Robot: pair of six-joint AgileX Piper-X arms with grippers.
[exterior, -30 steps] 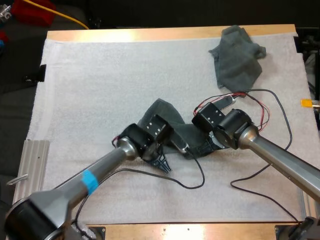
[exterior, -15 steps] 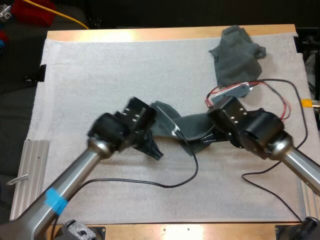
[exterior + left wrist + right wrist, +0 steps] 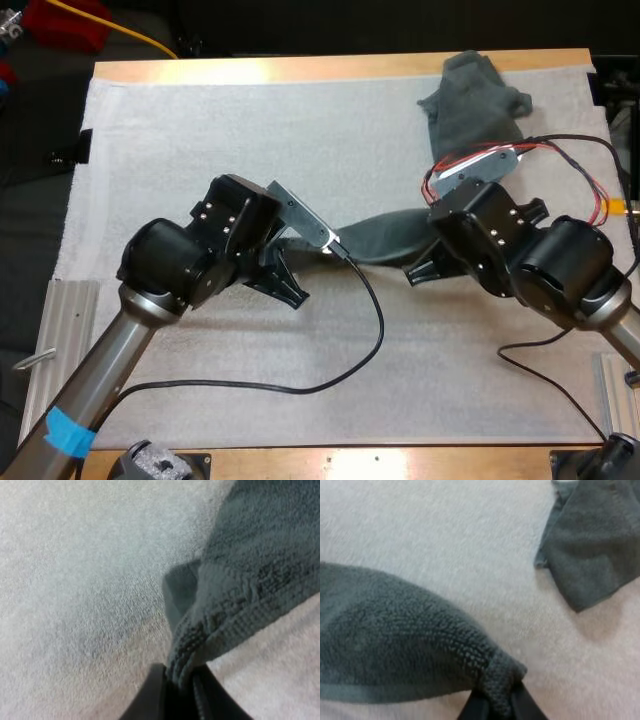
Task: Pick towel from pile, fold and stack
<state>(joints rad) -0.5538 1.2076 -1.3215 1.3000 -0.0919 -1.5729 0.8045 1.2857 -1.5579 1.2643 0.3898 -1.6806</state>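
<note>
Towel (image 3: 385,235) is picked out and stretched over the middle of the white mat (image 3: 200,130) between my left gripper (image 3: 179,682) and right gripper (image 3: 492,702), each pinching one end, so folding and stacking are left, as is the crumpled towel (image 3: 475,100) at the far right corner.

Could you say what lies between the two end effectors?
The towel spans them in the high view; left end effector and right end effector grip its ends.
</note>
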